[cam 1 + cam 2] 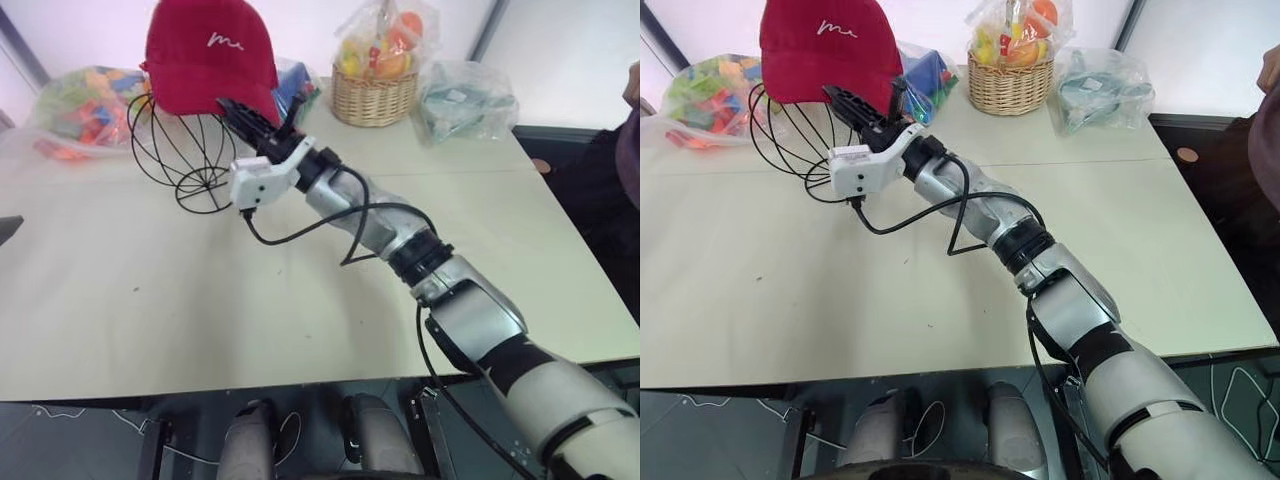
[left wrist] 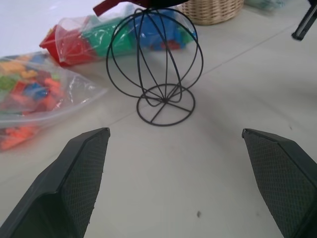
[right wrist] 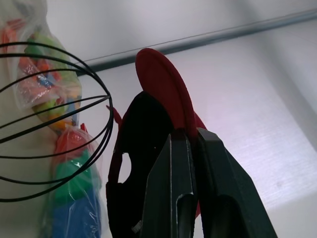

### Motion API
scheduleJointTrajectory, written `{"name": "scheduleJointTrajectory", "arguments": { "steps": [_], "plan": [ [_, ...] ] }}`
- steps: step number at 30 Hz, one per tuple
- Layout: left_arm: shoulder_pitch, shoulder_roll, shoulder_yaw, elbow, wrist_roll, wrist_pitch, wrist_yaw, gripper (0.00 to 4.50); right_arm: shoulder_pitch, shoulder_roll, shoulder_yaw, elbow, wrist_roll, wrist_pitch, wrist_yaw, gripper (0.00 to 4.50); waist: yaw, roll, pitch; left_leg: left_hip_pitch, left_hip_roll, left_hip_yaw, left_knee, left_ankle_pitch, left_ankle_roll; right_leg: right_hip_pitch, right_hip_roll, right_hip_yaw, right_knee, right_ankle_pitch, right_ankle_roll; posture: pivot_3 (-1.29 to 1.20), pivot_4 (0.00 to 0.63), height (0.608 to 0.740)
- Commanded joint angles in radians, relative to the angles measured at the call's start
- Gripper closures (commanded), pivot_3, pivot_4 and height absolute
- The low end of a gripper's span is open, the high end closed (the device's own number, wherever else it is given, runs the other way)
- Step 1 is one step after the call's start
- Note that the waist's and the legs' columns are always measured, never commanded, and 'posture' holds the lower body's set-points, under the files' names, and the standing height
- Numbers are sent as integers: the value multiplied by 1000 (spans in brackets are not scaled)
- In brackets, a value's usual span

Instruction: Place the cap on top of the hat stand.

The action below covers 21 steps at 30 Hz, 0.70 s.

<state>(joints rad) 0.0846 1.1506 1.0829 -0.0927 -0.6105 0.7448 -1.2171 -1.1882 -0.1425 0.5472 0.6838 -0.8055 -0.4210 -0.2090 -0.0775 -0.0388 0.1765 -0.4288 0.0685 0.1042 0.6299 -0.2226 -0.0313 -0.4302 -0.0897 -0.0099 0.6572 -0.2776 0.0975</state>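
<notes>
The dark red cap [image 1: 208, 52] with white script on its front hangs over the top of the black wire hat stand [image 1: 183, 148], which stands at the table's far left. My right gripper [image 1: 248, 118] reaches in from the right and is shut on the cap's brim [image 3: 163, 87], right beside the wire globe [image 3: 59, 124]. I cannot tell whether the cap rests on the wires. In the left wrist view my left gripper [image 2: 181, 183] is open and empty, its fingers [image 2: 74, 183] spread wide, and it faces the stand [image 2: 158, 74] from a short distance.
On the pale table [image 1: 150, 300], a wicker basket [image 1: 375, 95] of wrapped fruit stands at the back. Bags of colourful blocks [image 1: 85, 105] lie behind the stand, and a clear bag [image 1: 465, 100] lies back right. A person [image 1: 625, 140] is at the right edge.
</notes>
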Motion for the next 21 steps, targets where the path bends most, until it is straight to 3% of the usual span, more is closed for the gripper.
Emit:
{"name": "scheduleJointTrajectory", "arguments": {
  "steps": [1,21],
  "plan": [
    [-3,-9,43,-33,-18,10,20,0,-78,24,31,67,-57,-3,-71,4464,-4,0,0,0,0,0,0,0,0,0,0,0,0,0,0,0,150,740],
    [-47,-44,-27,-34,-42,-21,91,0,-157,181,109,209,-92,73,-54,4464,-23,0,0,0,0,-1,0,0,-1,-1,0,0,3,0,0,0,150,740]
  ]
}}
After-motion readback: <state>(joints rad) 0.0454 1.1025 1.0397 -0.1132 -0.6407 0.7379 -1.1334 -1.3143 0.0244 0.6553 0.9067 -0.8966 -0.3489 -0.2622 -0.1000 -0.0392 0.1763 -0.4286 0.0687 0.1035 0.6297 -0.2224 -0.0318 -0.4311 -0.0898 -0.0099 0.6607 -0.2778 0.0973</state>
